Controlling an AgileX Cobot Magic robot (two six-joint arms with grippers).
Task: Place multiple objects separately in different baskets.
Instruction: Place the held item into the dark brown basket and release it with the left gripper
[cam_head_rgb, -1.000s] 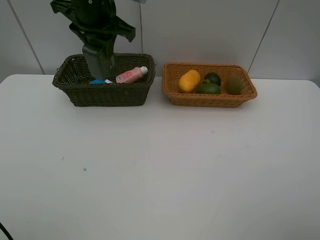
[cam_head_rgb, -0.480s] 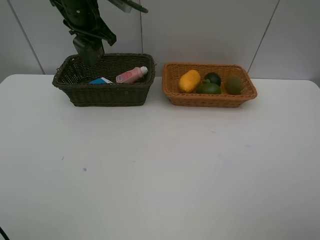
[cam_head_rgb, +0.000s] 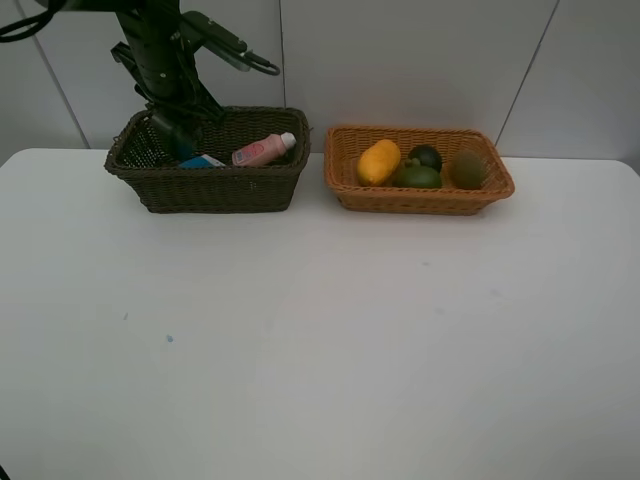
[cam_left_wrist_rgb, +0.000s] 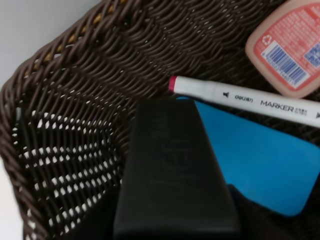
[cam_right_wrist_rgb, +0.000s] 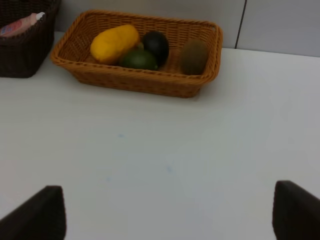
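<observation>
The dark basket (cam_head_rgb: 205, 185) stands at the back left and holds the pink bottle (cam_head_rgb: 262, 150), the white marker (cam_left_wrist_rgb: 250, 97) and a flat block that looks blue (cam_head_rgb: 200, 161). My left gripper (cam_head_rgb: 176, 140) reaches down into the basket's left end. In the left wrist view it is shut on a black object, apparently the black pump bottle (cam_left_wrist_rgb: 175, 170), just above the blue block (cam_left_wrist_rgb: 255, 155) and beside the pink bottle (cam_left_wrist_rgb: 290, 47). The light basket (cam_head_rgb: 420, 200) holds the mango (cam_head_rgb: 378, 162), mangosteen (cam_head_rgb: 427, 154), lime (cam_head_rgb: 420, 178) and kiwi (cam_head_rgb: 466, 168). My right gripper (cam_right_wrist_rgb: 162, 205) is open and empty over the table.
The two baskets stand side by side at the back of the white table (cam_head_rgb: 320, 340), close to the grey wall. The dark basket's woven wall (cam_left_wrist_rgb: 75, 135) is right next to my left gripper. The light basket also shows in the right wrist view (cam_right_wrist_rgb: 135, 82).
My left arm moved towards the wall and a little left, and came down into the dark basket's left end. The right arm has not moved.
</observation>
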